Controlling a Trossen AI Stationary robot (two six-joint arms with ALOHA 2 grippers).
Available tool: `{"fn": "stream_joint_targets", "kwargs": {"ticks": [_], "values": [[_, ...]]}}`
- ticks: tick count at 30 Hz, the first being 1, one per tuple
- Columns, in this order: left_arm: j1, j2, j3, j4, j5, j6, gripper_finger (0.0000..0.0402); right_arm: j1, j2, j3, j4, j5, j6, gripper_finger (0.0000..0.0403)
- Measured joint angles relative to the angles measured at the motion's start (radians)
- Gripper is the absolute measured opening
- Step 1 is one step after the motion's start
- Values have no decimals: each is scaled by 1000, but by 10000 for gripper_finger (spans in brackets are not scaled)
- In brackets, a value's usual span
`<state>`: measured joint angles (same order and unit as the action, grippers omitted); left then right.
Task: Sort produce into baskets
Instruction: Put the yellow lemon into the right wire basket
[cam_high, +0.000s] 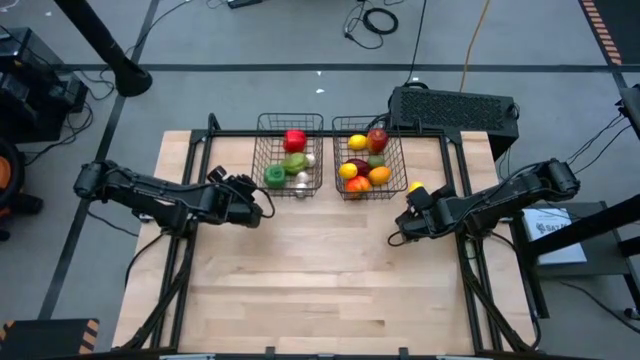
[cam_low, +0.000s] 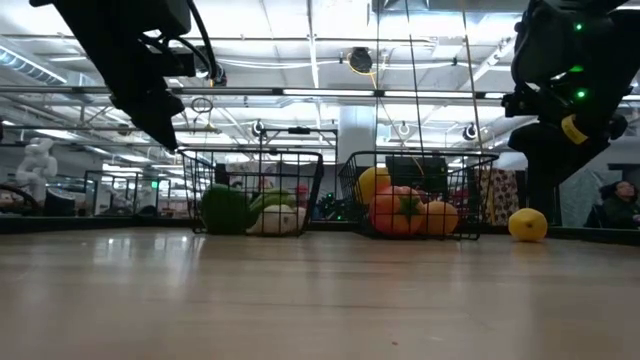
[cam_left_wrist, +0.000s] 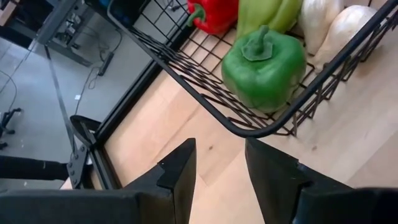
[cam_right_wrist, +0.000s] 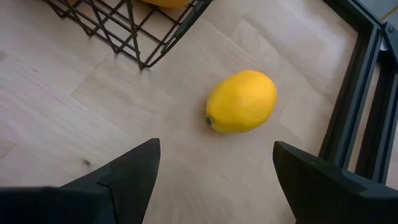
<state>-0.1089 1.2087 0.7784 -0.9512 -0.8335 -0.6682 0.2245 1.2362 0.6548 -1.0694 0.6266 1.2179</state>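
Bare table (cam_high: 320, 270) nearest, then two baskets (cam_high: 290, 155) (cam_high: 368, 158) side by side at its far edge holding peppers (cam_left_wrist: 264, 65), bulbs and fruit, left gripper (cam_high: 255, 203) part-open and empty beside left basket, right gripper (cam_high: 405, 215) spread wide near loose lemon (cam_right_wrist: 241, 101).

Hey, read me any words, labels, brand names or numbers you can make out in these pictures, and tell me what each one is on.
No text can be read for certain.
White label on the stand beside the right arm, high view: it carries dark print, too small to read.
Baskets, produce and table: no writing visible.
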Motion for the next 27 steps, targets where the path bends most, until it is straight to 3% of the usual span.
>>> {"fn": "stream_joint_targets", "kwargs": {"ticks": [5, 10, 20, 27], "values": [[0, 0, 0, -1, 9, -2, 146, 1, 0, -2, 24, 19, 0, 303], [-13, 0, 31, -50, 112, -27, 146, 39, 0, -35, 35, 23, 13, 303], [-39, -1, 48, -65, 137, -28, 146, 58, 0, -169, 121, 42, 236, 303], [-39, -1, 48, -102, 219, -26, 146, 51, 0, -188, 213, 168, 279, 303]]}}
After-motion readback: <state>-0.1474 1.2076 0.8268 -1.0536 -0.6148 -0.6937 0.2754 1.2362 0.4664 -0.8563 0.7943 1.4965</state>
